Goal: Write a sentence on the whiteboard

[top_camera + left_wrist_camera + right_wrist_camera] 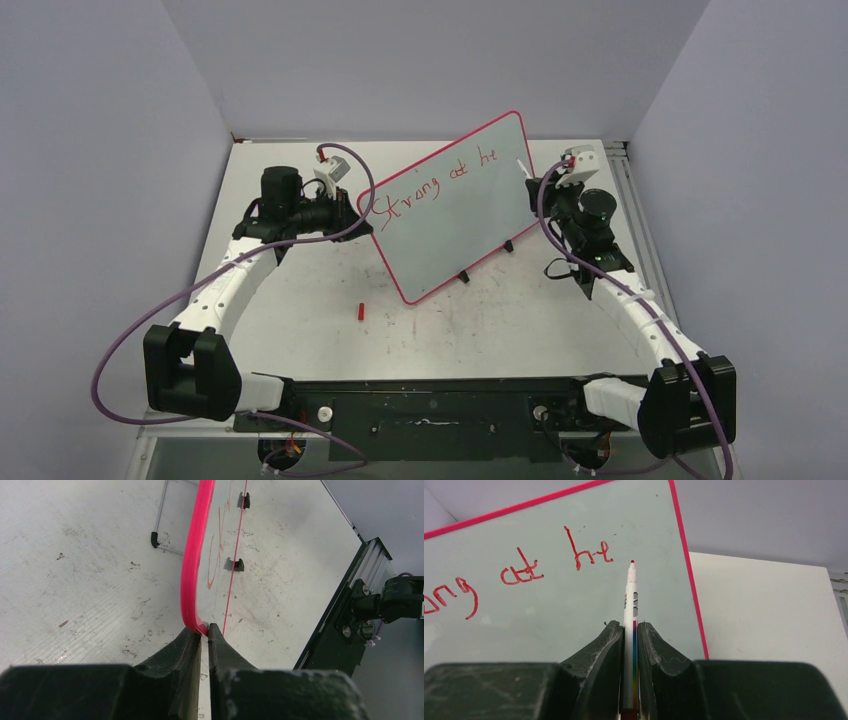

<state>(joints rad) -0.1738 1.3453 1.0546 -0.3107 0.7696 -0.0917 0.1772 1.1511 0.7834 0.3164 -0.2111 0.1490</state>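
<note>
Left jaws pinch whiteboard (192, 565) rim; right jaws hold marker (630, 605) near its edge.

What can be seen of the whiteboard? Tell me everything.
The whiteboard is a white rectangle with rounded corners and a thin pink-red rim, glossy like plastic. It stands propped on two small black feet on the table, turned at an angle to it. Red lettering reads "Strong at he", unfinished. The left end effector pinches its rim at one corner. The right end effector holds a marker with its tip by the last letter; contact is unclear.
</note>
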